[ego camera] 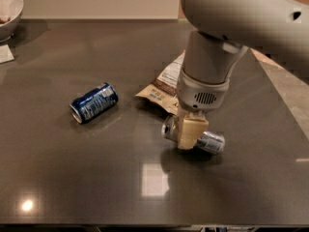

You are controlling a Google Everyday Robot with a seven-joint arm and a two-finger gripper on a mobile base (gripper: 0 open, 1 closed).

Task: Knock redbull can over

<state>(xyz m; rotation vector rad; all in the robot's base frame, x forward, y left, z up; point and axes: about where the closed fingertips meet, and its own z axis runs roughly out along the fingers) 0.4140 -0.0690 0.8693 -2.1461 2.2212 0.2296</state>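
Right of table [72, 173] centre, the redbull can [213, 142] lies on its side. Its long axis runs left to right, and a round silver end faces left. The gripper [192, 132] sits down over its middle; open or clamped, cannot tell. A snack packet [161, 87] is just behind, and a dark blue can [94, 102] lies well apart to the left. Bare tabletop is in front and to the right. The can's body is silver with blue patches.

Plastic gripper [191, 138] over shiny metal can [212, 142]
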